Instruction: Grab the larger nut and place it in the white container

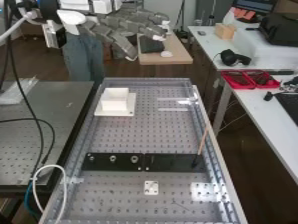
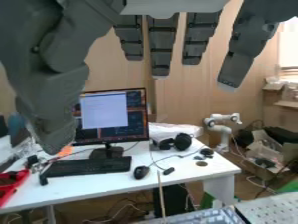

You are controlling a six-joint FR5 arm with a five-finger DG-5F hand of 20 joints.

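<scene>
- Larger nut (image 1: 113,158) is standing on the flat black bar (image 1: 174,162), toward the left edge of the surface (image 1: 126,134) in the high view, with the smaller nut (image 1: 91,158) on one side and the bearing (image 1: 134,159) on the other.
- White container (image 1: 115,103) sits near the far left corner of that same surface, so the nut still needs picking up and carrying over.
- Hand (image 1: 110,26) is up high above the surface, well apart from the parts. Its fingers (image 2: 161,46) are spread wide and pretty straight, nothing in them.
- Biggest worry imo: grabbing the wrong part. All three are small and sit close together, so coming down a bit off-line could pinch the bearing or smaller nut instead, or knock one over.
- Those fingers look chunky next to a nut that size, so a sloppy pinch could tip it or let it slip out.
- Also, if the hand stays low on the way over, it could clip the container's wall, and letting go early could drop the nut outside.
</scene>
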